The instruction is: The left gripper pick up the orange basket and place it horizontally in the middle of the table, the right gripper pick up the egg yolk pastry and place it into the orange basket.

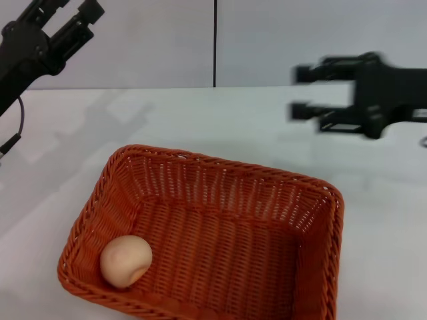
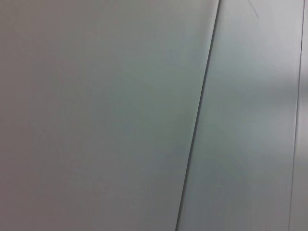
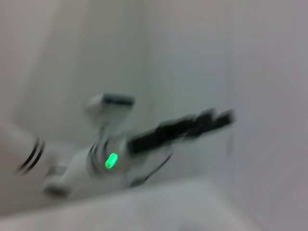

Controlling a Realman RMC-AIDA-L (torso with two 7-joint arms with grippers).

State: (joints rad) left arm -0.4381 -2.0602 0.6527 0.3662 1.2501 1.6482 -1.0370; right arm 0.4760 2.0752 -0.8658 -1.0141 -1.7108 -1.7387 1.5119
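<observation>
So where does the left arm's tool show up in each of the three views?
Head view: the left tool is raised at the upper left, open, above the table and far from the orange basket.
Left wrist view: not in it; only the grey wall.
Right wrist view: a blurred dark tool on a white arm, seen across the table.
Shared landmark: the grey wall with its dark vertical seam.

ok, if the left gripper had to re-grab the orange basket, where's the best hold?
Probably the braided rim of the orange basket on its left short wall, from above: one finger inside, one outside. That rim is thin and bare, nearest the left gripper, though the egg yolk pastry sits toward that end.
</observation>
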